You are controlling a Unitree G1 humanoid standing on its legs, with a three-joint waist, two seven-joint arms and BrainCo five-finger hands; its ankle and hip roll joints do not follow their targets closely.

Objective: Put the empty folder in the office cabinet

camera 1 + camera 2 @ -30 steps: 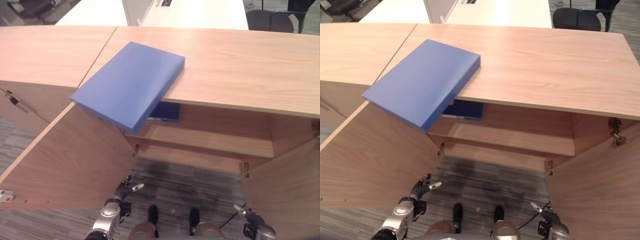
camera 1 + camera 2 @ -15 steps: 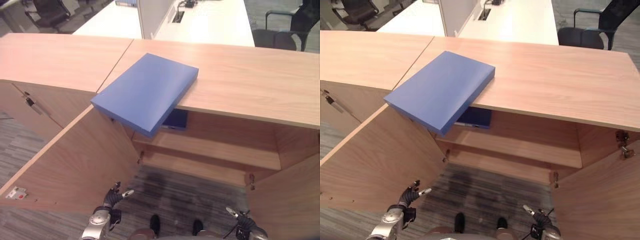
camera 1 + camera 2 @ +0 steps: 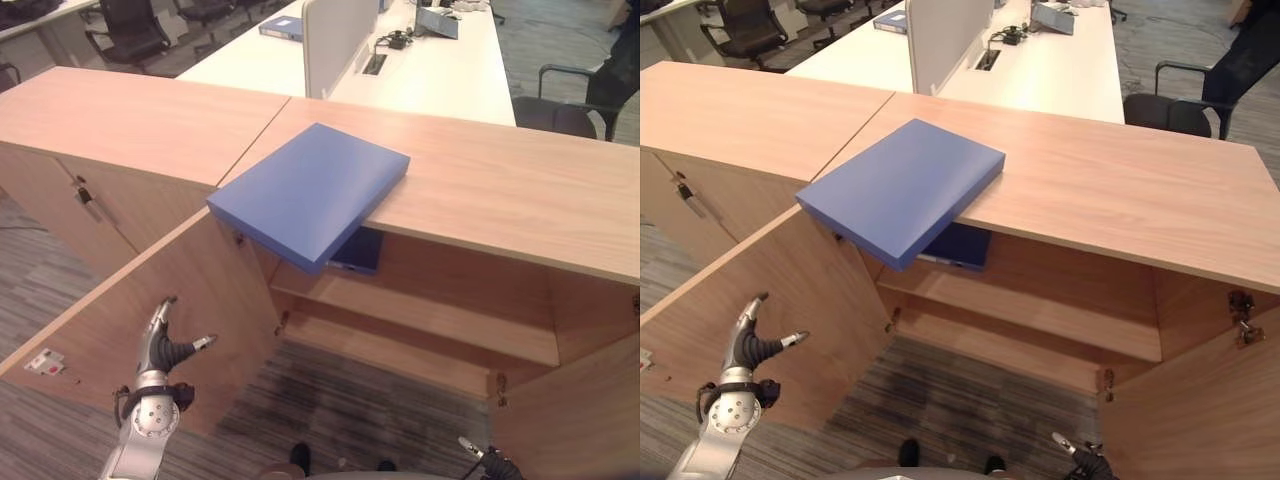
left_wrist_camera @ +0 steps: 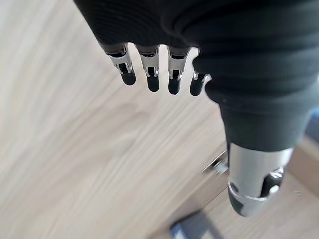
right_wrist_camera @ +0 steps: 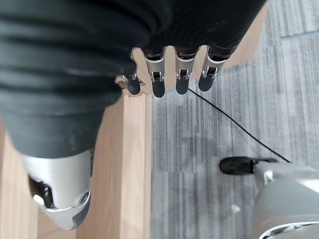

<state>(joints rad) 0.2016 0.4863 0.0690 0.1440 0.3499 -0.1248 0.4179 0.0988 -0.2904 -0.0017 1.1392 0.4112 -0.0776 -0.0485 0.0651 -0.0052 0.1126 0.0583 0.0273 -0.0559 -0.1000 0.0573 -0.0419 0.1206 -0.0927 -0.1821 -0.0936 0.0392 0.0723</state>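
— Office carpet (image 3: pixel 370 420) runs under a wooden cabinet (image 3: pixel 500 180), both doors swung open. Where is the folder?

— Blue folder (image 3: pixel 305 190) lies flat on the cabinet top, one corner jutting past the front edge above the left door (image 3: pixel 150 320). No hand touches it. A second blue item (image 3: pixel 357 250) sits on the upper shelf (image 3: pixel 420 315) just under that corner.

— And the hands?

— Left hand (image 3: pixel 165 345) is raised in front of the left door, fingers straight and spread, thumb out, holding nothing. Right hand (image 5: pixel 169 74) hangs low by the right door (image 3: pixel 1190 400), fingers straight and relaxed, empty; one fingertip shows at the bottom of the eye views.

— Behind the cabinet?

— White desks (image 3: pixel 430 70) with a divider (image 3: pixel 330 40), and dark chairs (image 3: pixel 135 25).
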